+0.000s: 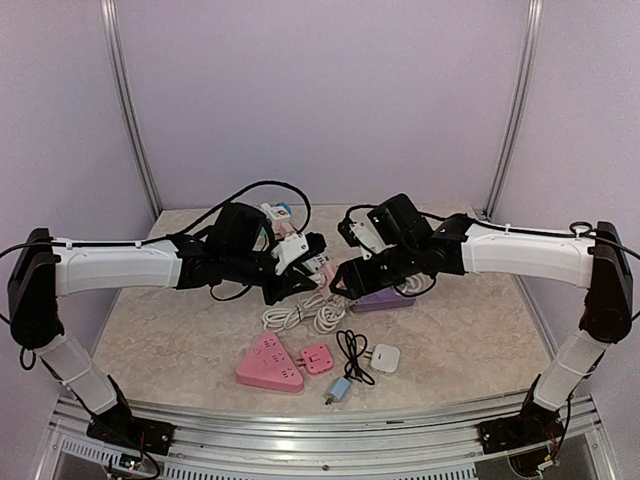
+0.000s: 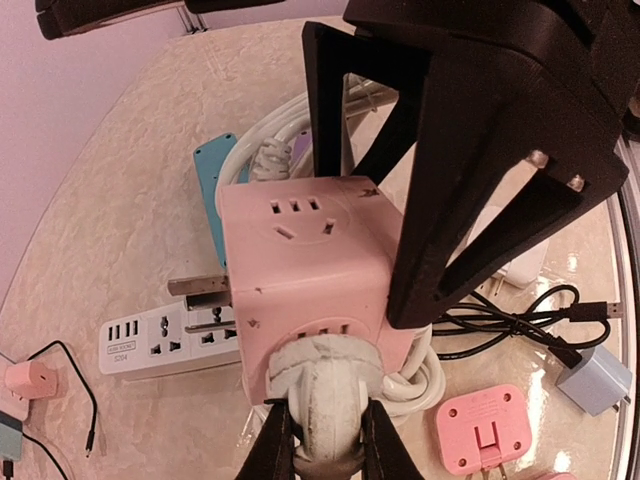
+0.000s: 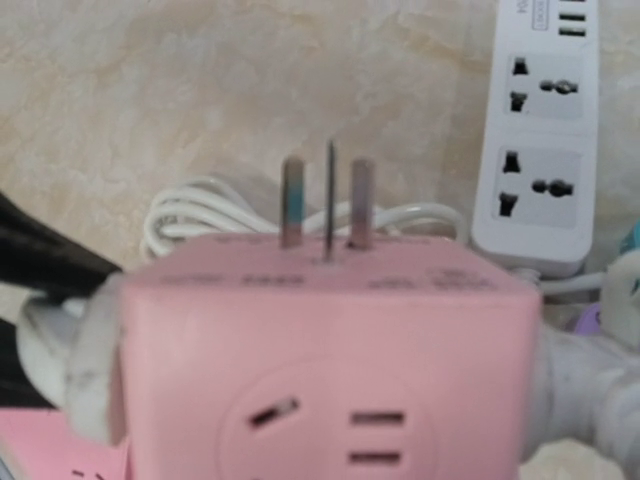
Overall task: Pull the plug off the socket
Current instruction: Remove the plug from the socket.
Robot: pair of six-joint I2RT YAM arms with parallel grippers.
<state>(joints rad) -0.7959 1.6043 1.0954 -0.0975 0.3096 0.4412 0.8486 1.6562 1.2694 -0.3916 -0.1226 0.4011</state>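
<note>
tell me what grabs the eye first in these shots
A pink cube socket is held up over the middle of the table, between both arms. The left gripper is shut on the white plug stuck in one face, while the right gripper clasps the cube's sides. Below lie a coiled white cable and a pink triangular strip.

White cable coil point(image 1: 300, 316) (pink adapters point(image 1: 317, 357) nearby) crowds under the cube socket point(image 2: 300, 270); right tabletop point(image 1: 470, 340) open.

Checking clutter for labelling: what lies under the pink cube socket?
Partly visible beneath the pink cube socket: a coiled white cable, a white power strip, a teal object. The cube hides the rest of each.
</note>
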